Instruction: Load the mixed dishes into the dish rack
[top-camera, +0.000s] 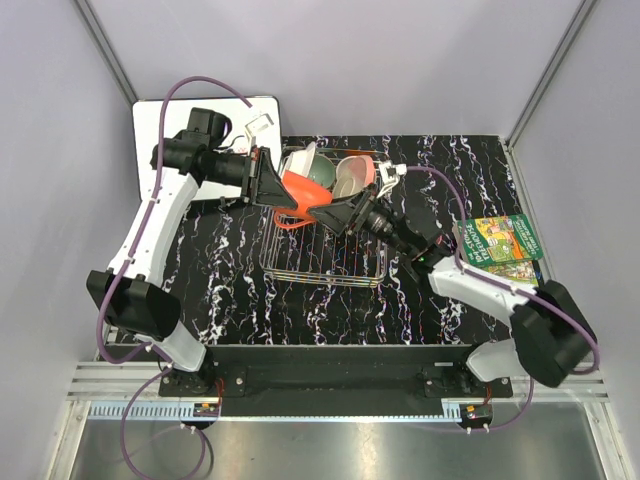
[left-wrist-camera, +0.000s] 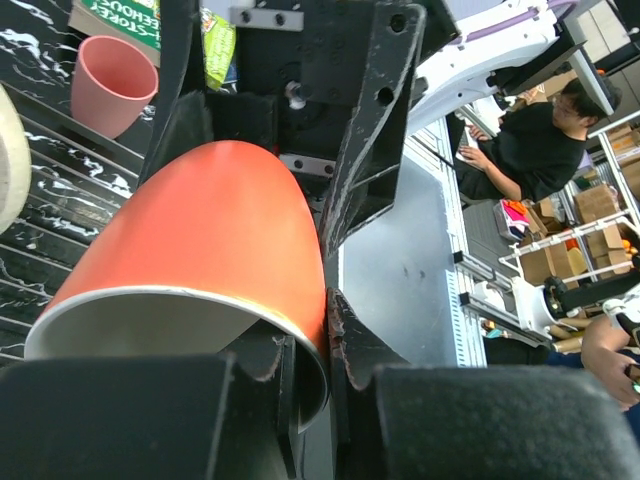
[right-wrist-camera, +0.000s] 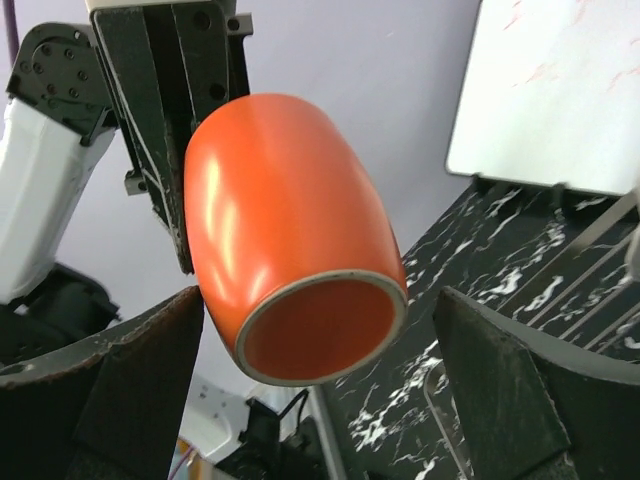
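The orange mug (top-camera: 303, 192) hangs on its side above the left part of the dish rack (top-camera: 325, 270). My left gripper (top-camera: 272, 185) is shut on its rim, one finger inside and one outside (left-wrist-camera: 350, 335). The mug fills the left wrist view (left-wrist-camera: 210, 240). My right gripper (top-camera: 335, 212) is open, its jaws wide on either side of the mug's base (right-wrist-camera: 315, 325) and not touching it. A white plate (top-camera: 300, 158), a mint green bowl (top-camera: 322, 170) and a cream bowl (top-camera: 349, 180) stand at the rack's far end. The small pink cup (left-wrist-camera: 108, 80) is to the right of the rack.
A green book (top-camera: 500, 240) lies at the table's right side. A whiteboard (top-camera: 165, 125) lies at the far left corner and shows in the right wrist view (right-wrist-camera: 560, 90). Grey walls close in the table on three sides.
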